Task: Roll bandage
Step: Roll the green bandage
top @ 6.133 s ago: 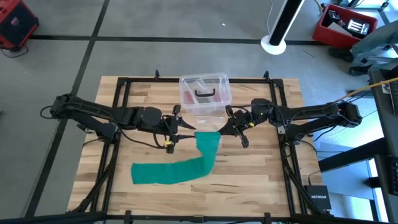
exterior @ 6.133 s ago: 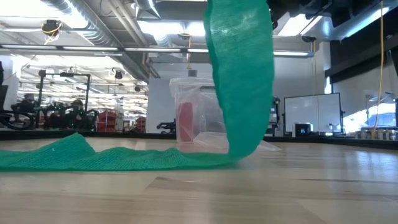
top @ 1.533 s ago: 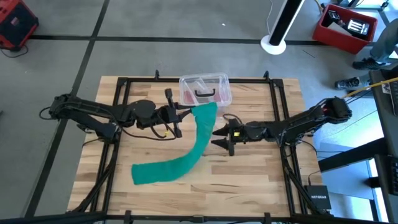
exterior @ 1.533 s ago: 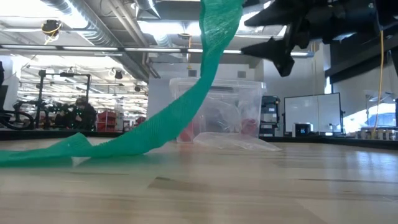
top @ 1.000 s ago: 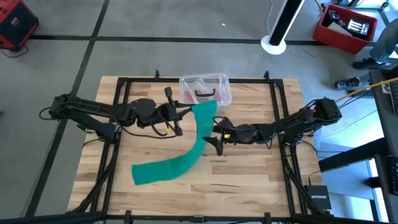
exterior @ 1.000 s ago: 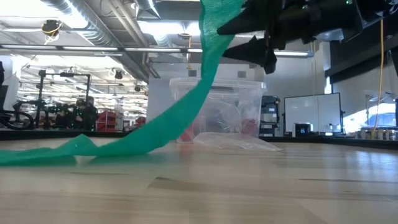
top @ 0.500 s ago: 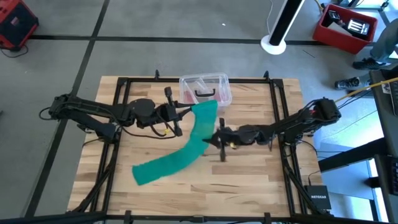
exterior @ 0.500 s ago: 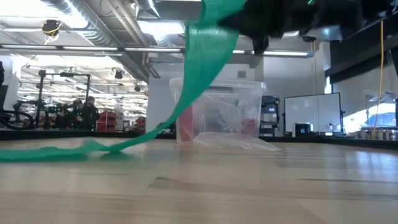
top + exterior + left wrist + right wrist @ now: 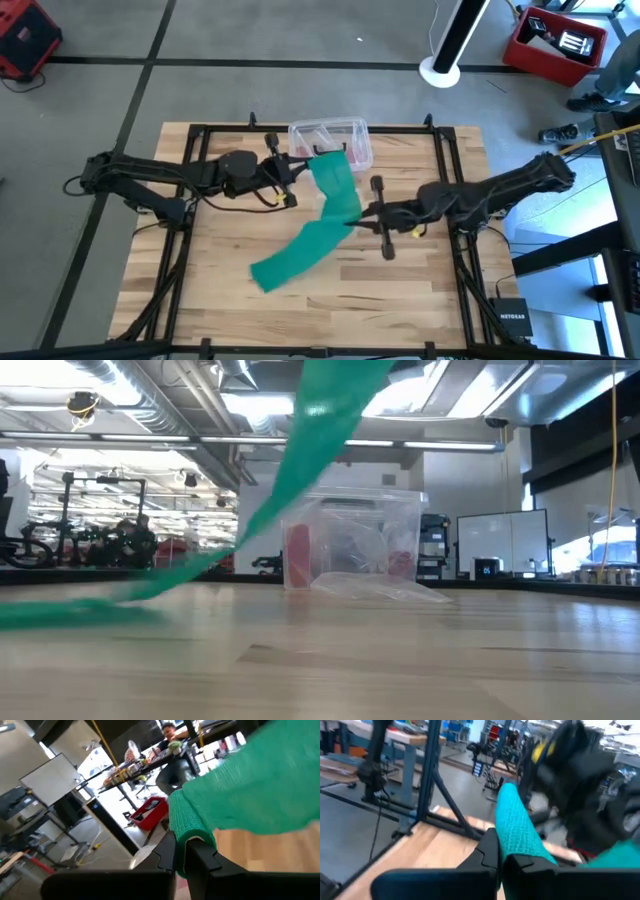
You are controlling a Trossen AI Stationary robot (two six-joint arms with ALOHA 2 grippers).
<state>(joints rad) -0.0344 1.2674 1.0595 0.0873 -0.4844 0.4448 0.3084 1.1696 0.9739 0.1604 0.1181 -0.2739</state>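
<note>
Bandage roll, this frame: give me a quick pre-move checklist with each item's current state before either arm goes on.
1. Left gripper shut on the bandage's upper end: ok, the left wrist view shows fabric pinched between its fingers.
2. Right gripper shut on the bandage mid-strip: ok, the fabric sits between its closed fingers.
3. Strip hangs free between the two grips and the table: ok, the low view shows it sloping down to the wood.
4. Loose end lying flat on the table: ok in the high view.
5. Clear plastic box clear of the strip: cannot tell, the bandage passes right by it.
6. Any rolling begun: not ok, the strip is still a flat band.
</note>
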